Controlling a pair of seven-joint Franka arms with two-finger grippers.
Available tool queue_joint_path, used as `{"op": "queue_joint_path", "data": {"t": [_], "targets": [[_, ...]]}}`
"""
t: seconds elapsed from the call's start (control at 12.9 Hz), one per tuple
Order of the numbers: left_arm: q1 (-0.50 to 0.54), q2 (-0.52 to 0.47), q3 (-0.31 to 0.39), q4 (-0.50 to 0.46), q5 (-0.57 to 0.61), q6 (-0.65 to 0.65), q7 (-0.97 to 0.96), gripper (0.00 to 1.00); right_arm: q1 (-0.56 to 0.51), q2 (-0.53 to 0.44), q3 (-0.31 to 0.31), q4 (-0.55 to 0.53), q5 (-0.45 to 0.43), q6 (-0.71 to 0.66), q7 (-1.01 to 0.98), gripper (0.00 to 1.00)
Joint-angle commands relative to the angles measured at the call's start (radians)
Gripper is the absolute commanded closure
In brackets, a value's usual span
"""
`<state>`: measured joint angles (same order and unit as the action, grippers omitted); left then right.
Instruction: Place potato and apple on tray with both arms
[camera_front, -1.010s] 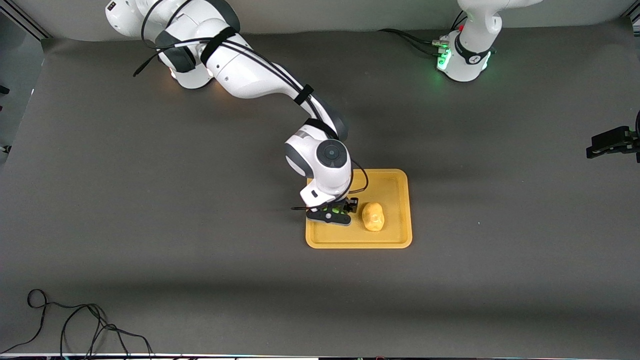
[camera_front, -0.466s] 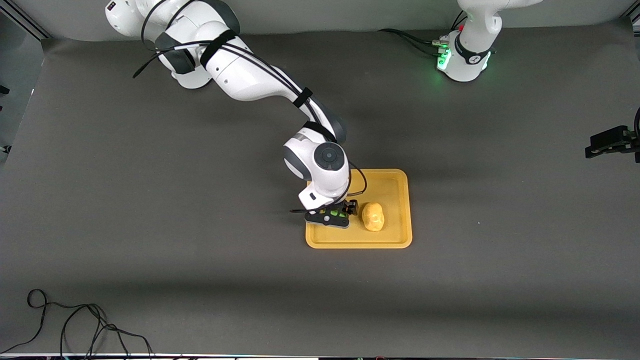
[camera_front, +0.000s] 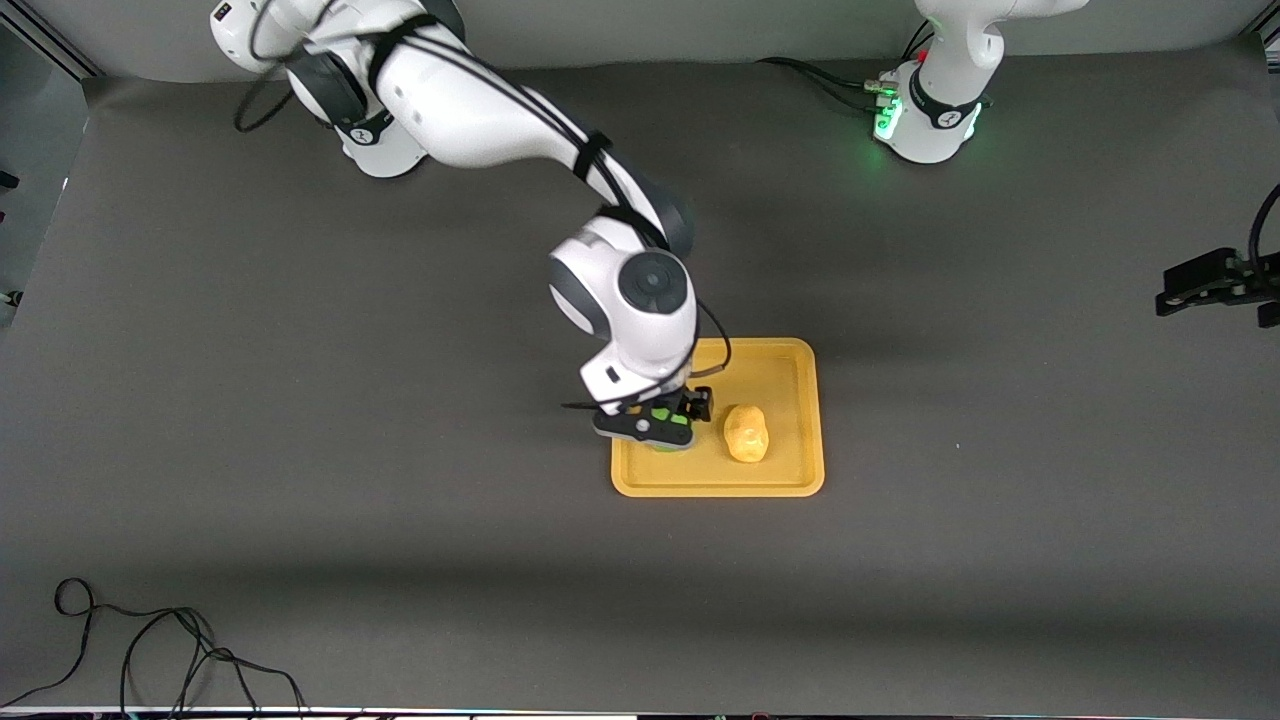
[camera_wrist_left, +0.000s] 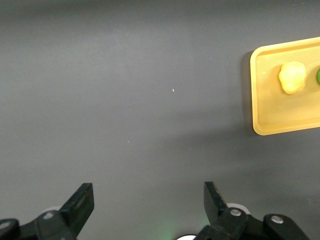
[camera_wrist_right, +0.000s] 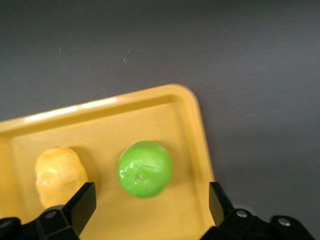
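Observation:
The yellow-orange tray (camera_front: 790, 362) lies mid-table. The pale yellow potato (camera_front: 746, 433) rests on it. The green apple (camera_wrist_right: 145, 169) also rests on the tray beside the potato (camera_wrist_right: 59, 176), toward the right arm's end. In the front view my right gripper (camera_front: 655, 425) hides most of the apple. The right gripper (camera_wrist_right: 151, 196) is open and empty, hanging above the apple, clear of it. My left gripper (camera_front: 1190, 285) is open and empty, held over the table at the left arm's end. The left wrist view (camera_wrist_left: 148, 196) shows the tray (camera_wrist_left: 280, 125) and potato (camera_wrist_left: 292, 77) far off.
A dark grey mat (camera_front: 400, 450) covers the table. A loose black cable (camera_front: 150, 650) coils at the edge nearest the front camera, at the right arm's end. The green-lit left arm base (camera_front: 930, 120) stands at the table's top edge.
My right gripper has risen off the tray and drawn slightly back toward its base, leaving the apple lying there. The left gripper has drifted slightly inward.

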<state>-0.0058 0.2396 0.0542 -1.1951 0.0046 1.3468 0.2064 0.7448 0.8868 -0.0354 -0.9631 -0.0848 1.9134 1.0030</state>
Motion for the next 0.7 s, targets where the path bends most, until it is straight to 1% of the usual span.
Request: {"op": "queue_joint_path", "data": {"t": [0.0,0.16,0.23,0.39,0.54,0.62], "targets": [[-0.026,0.000,0.041,0.028,0.003,-0.021,0.065,0.02,-0.036,-0.124,0.006,-0.032,-0.001,-0.120,-0.062,0.00],[-0.026,0.000,0.042,0.028,0.002,-0.020,0.064,0.03,-0.080,-0.220,0.005,-0.046,-0.001,-0.261,-0.171,0.00],[-0.025,0.000,0.041,0.028,0.000,-0.018,0.061,0.03,-0.108,-0.292,0.005,-0.105,-0.001,-0.281,-0.226,0.00],[-0.022,0.000,0.039,0.028,-0.009,-0.018,0.056,0.03,-0.174,-0.461,0.005,-0.280,0.002,-0.272,-0.329,0.00],[-0.020,0.001,0.038,0.026,-0.009,-0.018,0.045,0.03,-0.261,-0.588,0.005,-0.397,0.006,-0.274,-0.474,0.00],[-0.020,0.001,0.038,0.026,-0.011,-0.018,0.042,0.03,-0.313,-0.650,0.005,-0.455,0.026,-0.274,-0.556,0.00]]}}
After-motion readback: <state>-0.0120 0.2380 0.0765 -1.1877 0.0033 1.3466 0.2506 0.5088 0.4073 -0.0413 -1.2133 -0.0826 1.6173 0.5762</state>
